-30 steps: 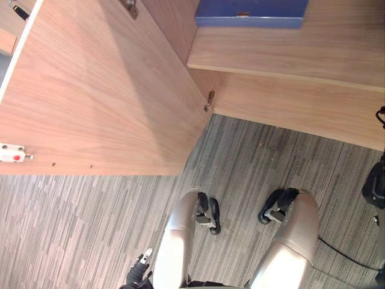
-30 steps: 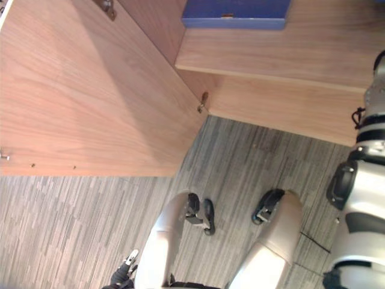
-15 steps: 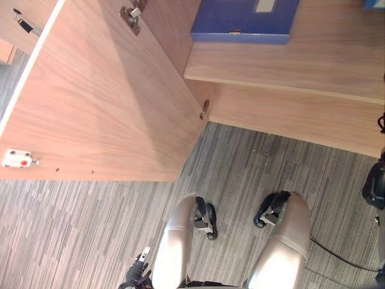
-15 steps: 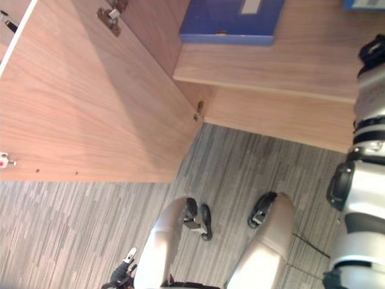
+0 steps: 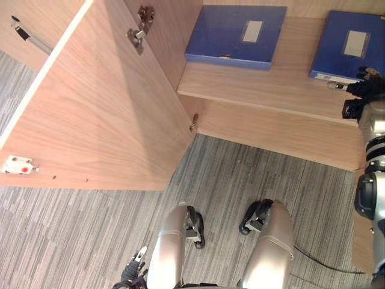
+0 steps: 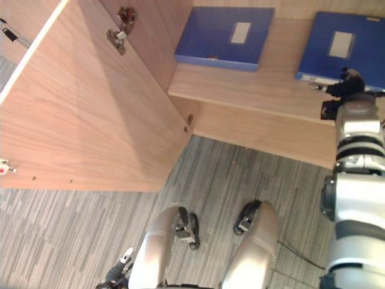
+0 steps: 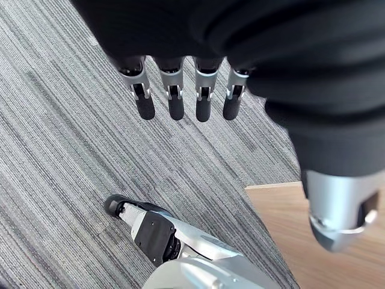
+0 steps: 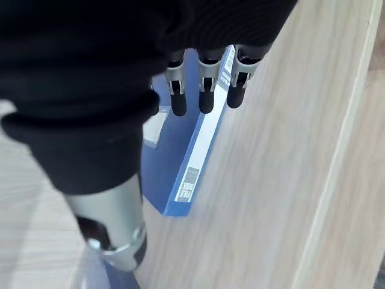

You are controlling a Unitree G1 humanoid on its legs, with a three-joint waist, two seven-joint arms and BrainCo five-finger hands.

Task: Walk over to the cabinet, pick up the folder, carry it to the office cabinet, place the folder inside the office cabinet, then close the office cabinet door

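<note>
Two blue folders lie flat on the shelf [image 5: 271, 90] of the open wooden cabinet. One folder [image 5: 236, 36] is on the left, the other folder [image 5: 350, 45] on the right. My right hand [image 5: 360, 90] is raised to the near edge of the right folder [image 8: 198, 150]. Its fingers [image 8: 206, 99] hang straight over the folder's white-labelled spine and hold nothing. I cannot tell whether they touch it. My left hand [image 5: 133, 272] hangs low by my side, its fingers [image 7: 175, 102] straight over the carpet.
The cabinet's door [image 5: 90, 120] stands wide open on the left, with hinges [image 5: 139, 30] along its right edge and a white latch [image 5: 18, 164] near its outer edge. Grey striped carpet [image 5: 240, 174] lies before the cabinet's base panel [image 5: 283, 129].
The whole picture has shifted, so the camera moved and more of the shelf shows. The right folder has come into view, and my right hand has moved to its near edge.
</note>
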